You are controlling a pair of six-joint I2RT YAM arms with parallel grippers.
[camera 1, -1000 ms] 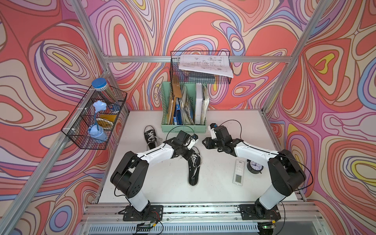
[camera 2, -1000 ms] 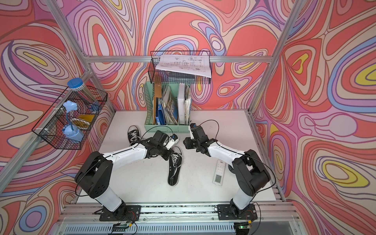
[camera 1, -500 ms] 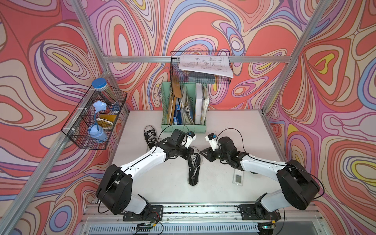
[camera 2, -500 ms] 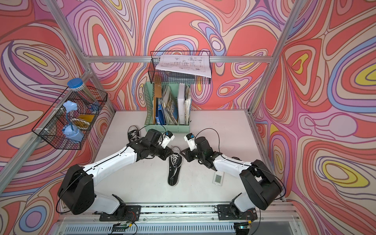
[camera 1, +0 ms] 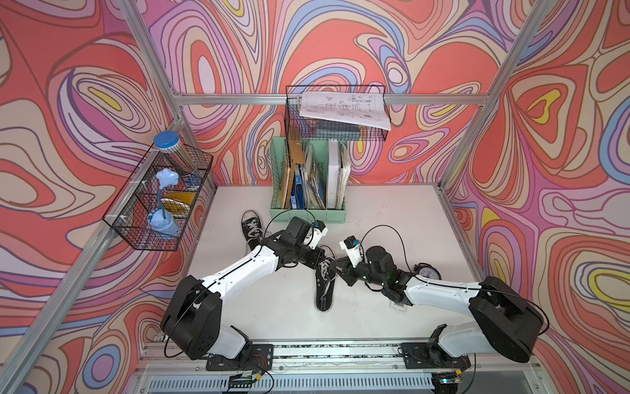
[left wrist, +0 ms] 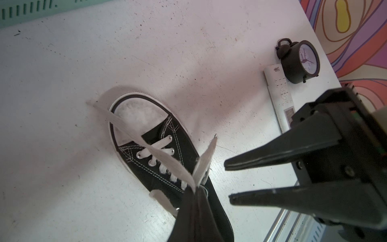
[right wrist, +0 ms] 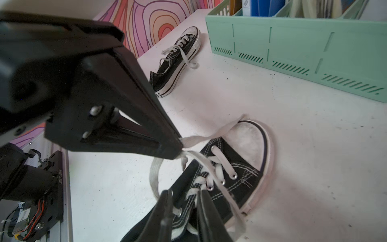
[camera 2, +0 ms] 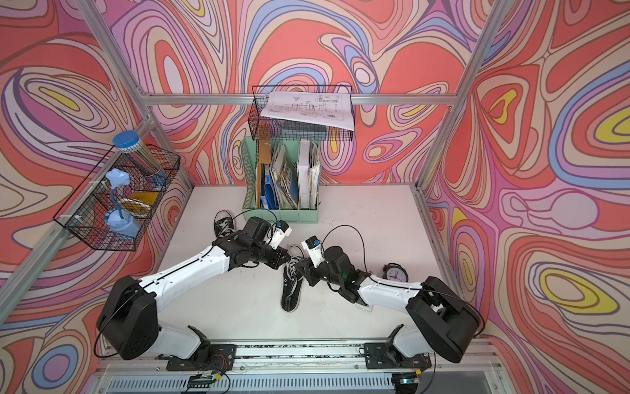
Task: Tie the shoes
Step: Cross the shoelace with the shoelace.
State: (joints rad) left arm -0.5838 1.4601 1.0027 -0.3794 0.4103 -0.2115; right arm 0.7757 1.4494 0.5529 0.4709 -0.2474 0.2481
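The white tabletop point(camera 1: 392, 221) carries a green file organiser point(camera 1: 308, 215) at the middle of its back edge. Both arms reach in from the front edge and meet near the centre.

The middle shoe point(camera 1: 323, 293) lies there, and both top views show it. Its long axis runs from front edge to back edge, with the heel toward the front. The toe cap point(left wrist: 136, 113) points at the back edge. The second shoe point(camera 1: 251, 228) sits well apart toward the back-left corner, just beside the organiser, its laces loose and no gripper near it.

The left gripper point(left wrist: 194, 188) is over the lacing of the middle shoe, its fingers pressed together on the white lace point(left wrist: 127, 130). From that pinch one strand runs forward over the toe cap and onto the tabletop beyond it. A short tail point(left wrist: 206, 157) stands up out of the pinch.

The right gripper point(left wrist: 227, 181) is just beside it, on the side toward the right edge. Its fingers stand a narrow gap apart, and in the left wrist view nothing is clamped between them. In the right wrist view they straddle the upper lacing. Whether they touch lace there cannot be told.

The next move probably falls to the right gripper, the only one free. The tail lies just leftward of its fingertips and leans toward them. A short reach across the shoe's axis would likely bring the fingers around it.
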